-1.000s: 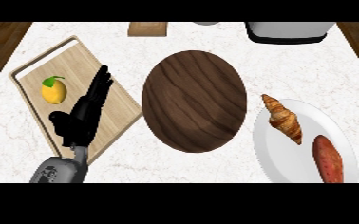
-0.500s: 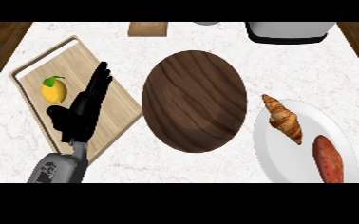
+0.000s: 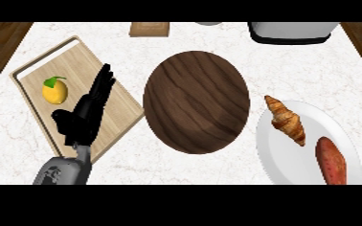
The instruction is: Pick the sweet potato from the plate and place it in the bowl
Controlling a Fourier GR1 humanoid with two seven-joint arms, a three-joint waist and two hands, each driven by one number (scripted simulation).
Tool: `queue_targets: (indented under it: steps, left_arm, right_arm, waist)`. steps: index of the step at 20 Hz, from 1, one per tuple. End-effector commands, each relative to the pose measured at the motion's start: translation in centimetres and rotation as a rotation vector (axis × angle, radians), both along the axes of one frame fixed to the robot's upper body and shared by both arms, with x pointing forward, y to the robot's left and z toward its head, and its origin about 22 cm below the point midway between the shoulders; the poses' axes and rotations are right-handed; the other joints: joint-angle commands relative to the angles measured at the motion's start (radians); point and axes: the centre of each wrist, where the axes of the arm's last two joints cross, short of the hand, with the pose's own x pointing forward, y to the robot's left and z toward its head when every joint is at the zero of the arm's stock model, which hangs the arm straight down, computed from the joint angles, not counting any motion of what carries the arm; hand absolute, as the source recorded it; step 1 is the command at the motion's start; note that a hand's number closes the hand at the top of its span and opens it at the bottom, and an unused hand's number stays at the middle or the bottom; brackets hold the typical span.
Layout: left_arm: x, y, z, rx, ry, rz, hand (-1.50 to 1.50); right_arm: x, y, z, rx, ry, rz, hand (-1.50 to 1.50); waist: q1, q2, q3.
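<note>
Starting point: I see nothing done yet.
Left hand: fingers straight, holds nothing, over the cutting board.
Right hand: I cannot see it.
Sweet potato: on the plate, far right of that hand.
Bowl: between them, nothing in it.
Left to do: grab, carry, drop.

Barely any change: left hand sits a touch higher and further right over the cutting board than a second ago, straight fingers reaching slightly nearer the wooden bowl.
</note>
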Motion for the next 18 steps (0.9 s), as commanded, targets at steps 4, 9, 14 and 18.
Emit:
queue_targets:
  steps: [4,9,14,18]
  left_arm:
    - [-0.1,-0.1,0.1,-0.004,-0.016,-0.016,0.00]
    - [-1.0,1.0,-1.1,0.006,-0.004,0.007,0.00]
    - [-0.3,-0.2,-0.6,0.005,0.005,-0.005,0.00]
    - [-0.9,0.6,0.0,-0.009,0.009,-0.012,0.00]
  right_arm:
    - [0.8,0.0,-2.9,0.023,0.015,-0.023,-1.50]
    - [1.1,1.0,-3.3,-0.050,0.027,-0.018,-1.50]
    - [0.4,1.7,-5.6,-0.160,0.103,-0.042,-1.50]
    - [4.5,0.7,-6.6,-0.197,0.109,0.005,-1.50]
  waist:
    - [0.000,0.000,0.000]
    - [0.000,0.000,0.000]
    - [-0.001,0.000,0.000]
    - [0.006,0.001,0.000]
